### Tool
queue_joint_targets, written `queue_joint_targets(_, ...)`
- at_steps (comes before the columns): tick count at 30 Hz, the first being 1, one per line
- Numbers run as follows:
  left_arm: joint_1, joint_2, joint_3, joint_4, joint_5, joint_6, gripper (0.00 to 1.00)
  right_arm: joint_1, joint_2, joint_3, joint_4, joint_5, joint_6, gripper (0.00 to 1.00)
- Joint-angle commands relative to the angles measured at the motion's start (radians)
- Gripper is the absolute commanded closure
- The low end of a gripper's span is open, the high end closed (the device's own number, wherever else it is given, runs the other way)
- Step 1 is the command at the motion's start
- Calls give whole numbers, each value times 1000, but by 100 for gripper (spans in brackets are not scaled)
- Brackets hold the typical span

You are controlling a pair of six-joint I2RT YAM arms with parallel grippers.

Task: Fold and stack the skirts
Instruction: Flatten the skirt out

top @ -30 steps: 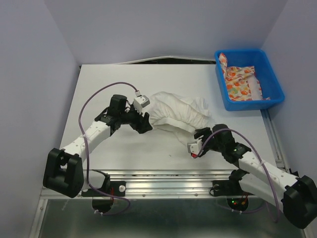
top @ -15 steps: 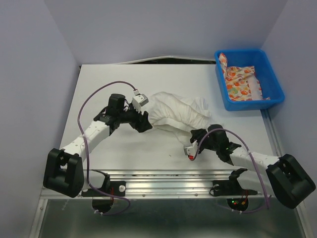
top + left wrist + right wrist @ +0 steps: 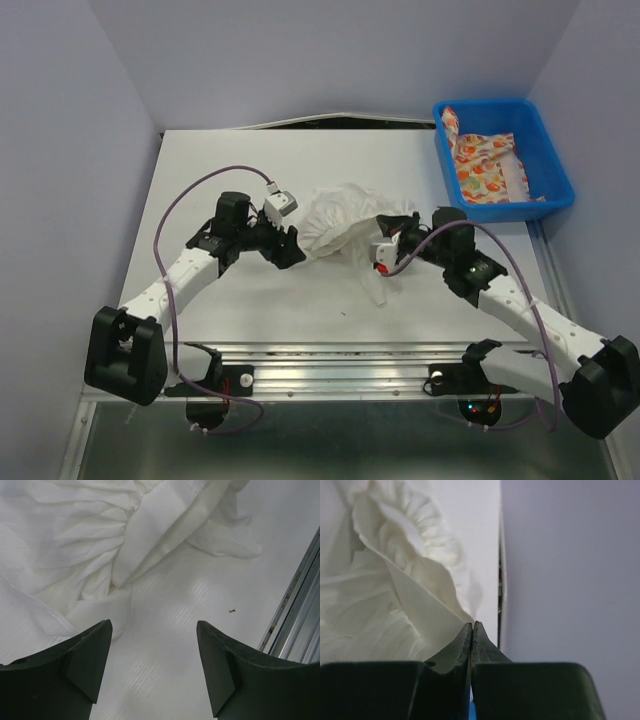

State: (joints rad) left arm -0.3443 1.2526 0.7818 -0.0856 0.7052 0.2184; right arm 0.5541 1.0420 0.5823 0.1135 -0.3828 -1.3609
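The white ruffled skirt [image 3: 340, 220] lies bunched in the middle of the table, and a flap of it trails toward the near edge. My right gripper [image 3: 385, 226] is at the skirt's right side, shut on a fold of the white skirt [image 3: 380, 605], whose edge runs into the pinched jaw tips [image 3: 472, 624]. My left gripper [image 3: 290, 246] is at the skirt's left edge, low over the table. In the left wrist view it [image 3: 154, 625] is open with only bare tabletop between its fingers and the skirt [image 3: 75, 545] just ahead. The printed skirt [image 3: 485, 165] lies in the bin.
A blue plastic bin [image 3: 510, 209] stands at the table's back right corner. A metal rail [image 3: 350, 352] runs along the near edge, and walls close in the left, back and right sides.
My right gripper shut on the near edge of the white skirt and carried it up and back over the pile. The left arm barely moved.
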Motion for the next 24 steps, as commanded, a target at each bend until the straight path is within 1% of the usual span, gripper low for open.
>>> queue_joint_targets(1, 8, -55, -7, 43, -1, -11, 20, 1, -30, 250, -157, -38, 299, 99)
queue_joint_targets(2, 8, -64, -12, 44, -4, -8, 20, 1, -17, 337, -200, -21, 345, 99)
queue_joint_targets(3, 8, -70, -13, 46, -10, -8, 20, 1, -4, 378, -215, -7, 388, 99)
queue_joint_targets(4, 8, -77, -16, 53, -19, -7, 20, 1, 27, 414, -238, 4, 464, 99)
queue_joint_targets(5, 8, -91, -19, 58, -24, -4, 20, 1, 41, 479, -244, 16, 500, 99)
queue_joint_targets(8, 7, -113, -19, 73, -39, 2, 20, 1, 93, 572, -261, 44, 612, 99)
queue_joint_targets(12, 4, -125, -7, 70, -32, 45, 25, 1, 144, 626, -285, 71, 687, 99)
queue_joint_targets(14, -21, -146, -12, 64, -45, 99, 32, 1, 173, 668, -310, 105, 730, 99)
queue_joint_targets(16, -57, -160, -21, 64, -94, 127, 38, 1, 181, 676, -322, 105, 762, 99)
queue_joint_targets(18, -116, -167, -35, 66, -122, 153, 39, 1, 184, 669, -328, 90, 773, 99)
queue_joint_targets(19, -137, -159, -36, 66, -142, 157, 37, 1, 184, 665, -342, 88, 781, 99)
queue_joint_targets(20, -156, -136, -36, 64, -153, 164, 29, 1, 185, 662, -348, 93, 790, 99)
queue_joint_targets(21, -198, -122, -36, 63, -168, 173, 25, 1, 187, 659, -353, 117, 795, 99)
queue_joint_targets(23, -241, -87, -36, 61, -229, 219, 20, 1, 188, 651, -385, 142, 796, 99)
queue_joint_targets(24, -258, -41, -36, 63, -248, 242, 20, 1, 187, 645, -394, 153, 798, 99)
